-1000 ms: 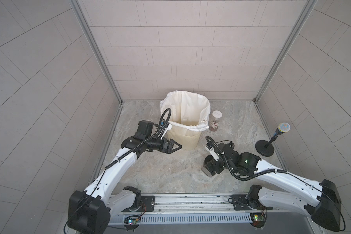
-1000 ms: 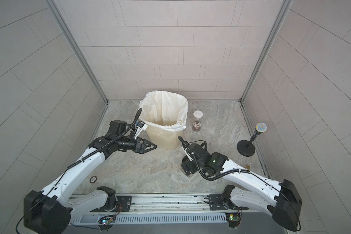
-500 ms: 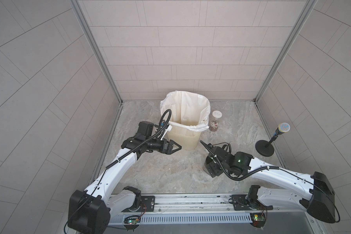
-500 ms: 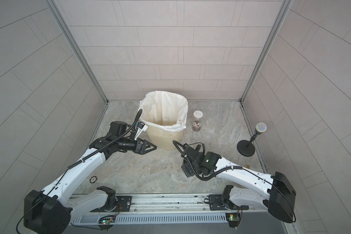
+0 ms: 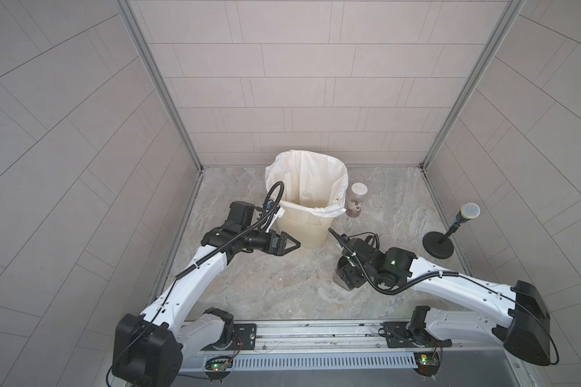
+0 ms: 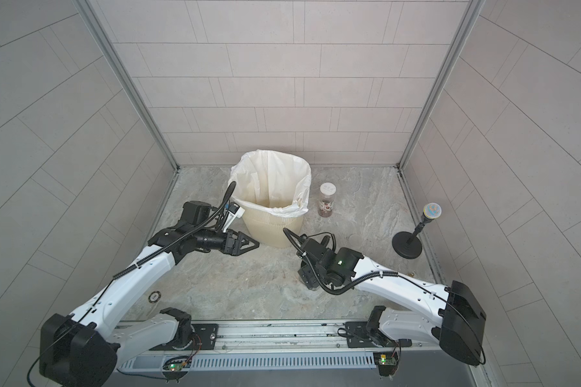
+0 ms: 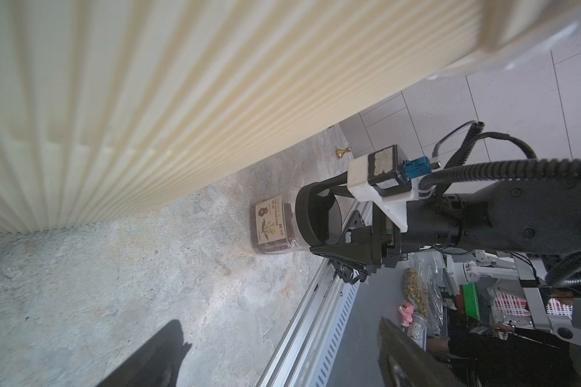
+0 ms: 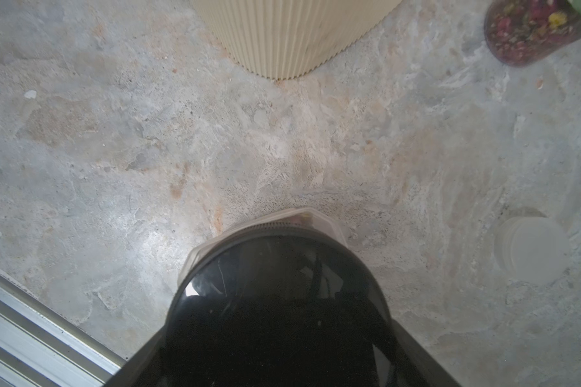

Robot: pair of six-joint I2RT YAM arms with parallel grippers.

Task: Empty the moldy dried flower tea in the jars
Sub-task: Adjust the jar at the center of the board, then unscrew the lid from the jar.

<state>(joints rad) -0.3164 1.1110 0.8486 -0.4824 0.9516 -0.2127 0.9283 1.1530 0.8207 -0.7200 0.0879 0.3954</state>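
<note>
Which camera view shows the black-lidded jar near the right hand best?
The left wrist view: the black-lidded jar appears from the side, body, label and lid all visible. The right wrist view shows mostly its lid from above. In both top views the right hand hides nearly all of it.

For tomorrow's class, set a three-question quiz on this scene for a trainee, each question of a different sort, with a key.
1. True or false: the white-lidded jar stands outside the bin, beside it.
2. The right gripper is down over which? A the black-lidded jar; B the bin; C the round-based stand.
3. Fill in: the left gripper has its jaws ____, holding nothing.
Key: 1 true; 2 A; 3 open.
</note>
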